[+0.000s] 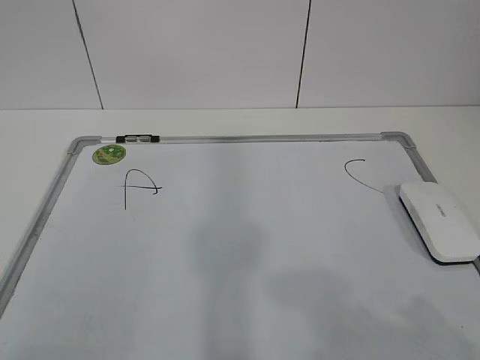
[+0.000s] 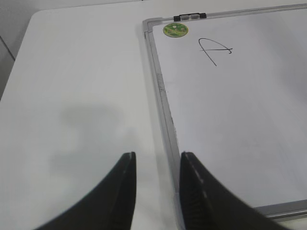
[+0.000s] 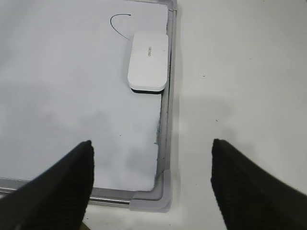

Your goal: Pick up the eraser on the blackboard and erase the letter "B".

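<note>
The white eraser [image 1: 439, 221] lies flat on the blackboard [image 1: 240, 247] at its right edge, dark felt side down, touching the lower end of the letter "C" [image 1: 360, 174]. No letter "B" shows in any view; the board's middle is blank. In the right wrist view the eraser [image 3: 148, 60] lies ahead of my right gripper [image 3: 151, 148], which is wide open and empty above the board's near right corner. My left gripper [image 2: 156, 160] is open and empty over the board's left frame [image 2: 163, 110]. Neither gripper shows in the exterior view.
The letter "A" [image 1: 139, 187] is at the board's far left, below a green round sticker [image 1: 109, 154] and a black-and-silver clip [image 1: 138, 139] on the top frame. White table surrounds the board. A white panelled wall stands behind.
</note>
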Robot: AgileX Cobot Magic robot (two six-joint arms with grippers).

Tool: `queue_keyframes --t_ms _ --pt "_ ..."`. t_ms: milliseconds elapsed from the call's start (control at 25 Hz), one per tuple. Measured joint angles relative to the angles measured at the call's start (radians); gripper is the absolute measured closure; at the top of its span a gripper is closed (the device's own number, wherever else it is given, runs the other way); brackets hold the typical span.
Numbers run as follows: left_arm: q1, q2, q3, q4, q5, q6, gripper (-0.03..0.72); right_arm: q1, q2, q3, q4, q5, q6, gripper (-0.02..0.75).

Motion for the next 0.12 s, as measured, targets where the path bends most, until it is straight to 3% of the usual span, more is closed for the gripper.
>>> queue_keyframes --t_ms 120 --pt "0.0 0.0 0.0 0.0 0.0 0.0 0.452 0.0 0.0 0.0 0.0 0.0 0.0 0.153"
